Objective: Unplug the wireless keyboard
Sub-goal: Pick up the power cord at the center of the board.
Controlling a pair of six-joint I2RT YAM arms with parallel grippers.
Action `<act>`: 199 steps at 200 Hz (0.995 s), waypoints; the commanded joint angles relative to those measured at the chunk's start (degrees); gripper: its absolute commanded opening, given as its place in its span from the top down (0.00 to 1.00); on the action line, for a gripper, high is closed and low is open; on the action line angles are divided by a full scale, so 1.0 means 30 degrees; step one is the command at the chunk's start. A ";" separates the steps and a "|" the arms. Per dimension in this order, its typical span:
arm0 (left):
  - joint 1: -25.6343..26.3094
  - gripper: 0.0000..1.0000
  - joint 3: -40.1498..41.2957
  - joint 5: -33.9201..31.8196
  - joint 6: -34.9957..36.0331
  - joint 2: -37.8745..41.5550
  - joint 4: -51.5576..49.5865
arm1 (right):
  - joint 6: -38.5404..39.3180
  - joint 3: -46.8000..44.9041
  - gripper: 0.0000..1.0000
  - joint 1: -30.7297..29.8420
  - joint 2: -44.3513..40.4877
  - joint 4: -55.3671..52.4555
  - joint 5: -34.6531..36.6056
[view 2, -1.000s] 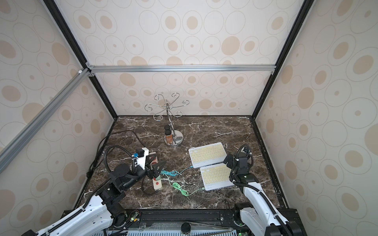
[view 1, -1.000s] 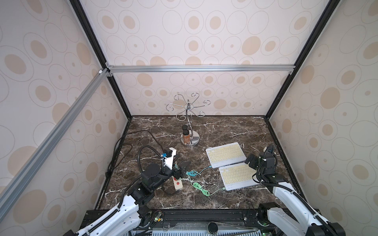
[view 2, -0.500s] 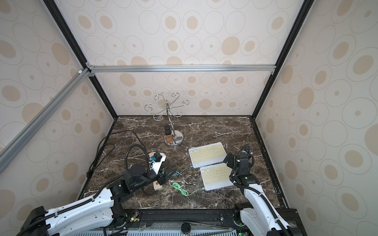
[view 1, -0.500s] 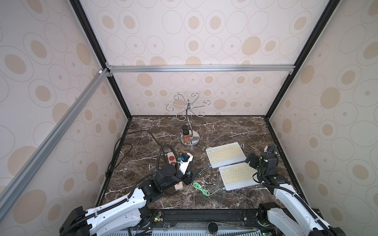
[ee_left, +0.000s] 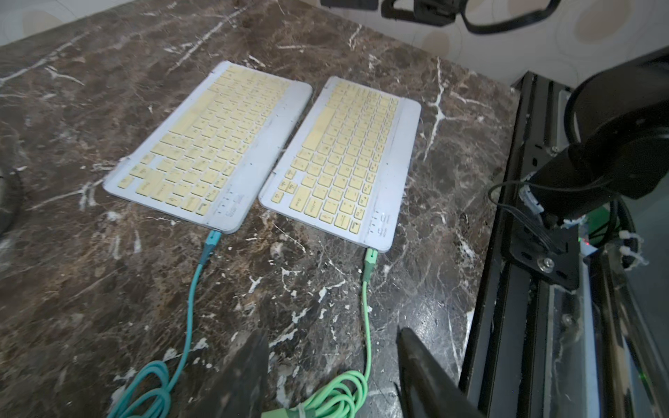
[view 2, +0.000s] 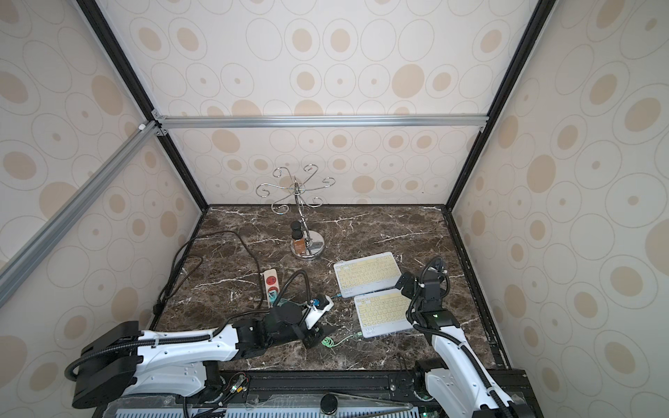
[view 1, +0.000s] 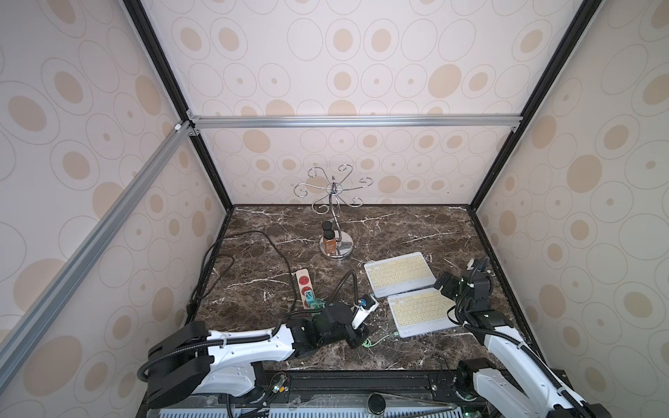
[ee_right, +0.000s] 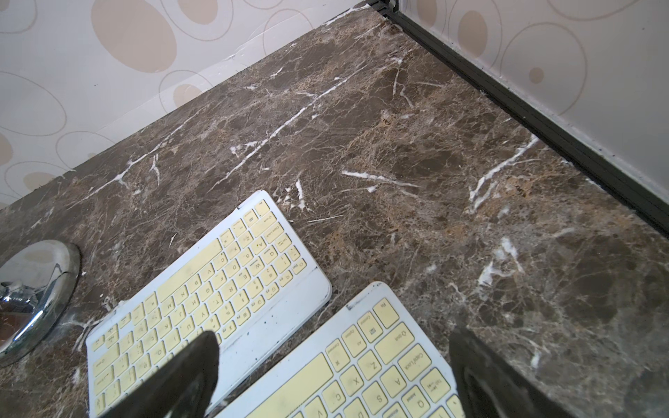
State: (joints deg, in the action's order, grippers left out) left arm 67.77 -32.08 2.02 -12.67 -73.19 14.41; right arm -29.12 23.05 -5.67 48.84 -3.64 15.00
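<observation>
Over the green cable (ee_left: 366, 318): left fingers (ee_left: 249, 369) have come here from the power strip (view 1: 305, 289), narrowed but still apart, holding nothing
Right fingers (ee_right: 188, 365): wide open, empty, still above the near keyboard (ee_left: 344, 155)
Plug (ee_left: 370, 258): still in that keyboard's edge
Meaning: approach still under way; grasp and pull remain

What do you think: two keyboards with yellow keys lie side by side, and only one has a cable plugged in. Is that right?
Not quite. Both have a cable plugged in: the teal cable goes into the far keyboard, and the green cable into the near keyboard. The left wrist view shows both plugs seated. The rest is right: two keyboards with yellow keys, side by side.
</observation>
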 commanded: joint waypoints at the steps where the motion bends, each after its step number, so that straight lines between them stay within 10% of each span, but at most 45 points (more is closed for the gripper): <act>1: 0.0937 0.45 -0.1431 0.0131 0.1007 -0.1500 0.0227 | 0.0011 0.0132 0.00 -0.0048 0.0289 -0.0044 0.0029; 199: 0.2134 0.58 -0.6146 -0.0796 0.1135 -1.0621 -0.2538 | -0.0077 0.0104 0.00 -0.0061 0.0128 -0.0193 0.0126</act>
State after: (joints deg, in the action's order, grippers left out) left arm 73.58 -48.36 0.89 -9.61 -102.78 10.46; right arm -29.12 23.07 -5.67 49.60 -3.73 15.03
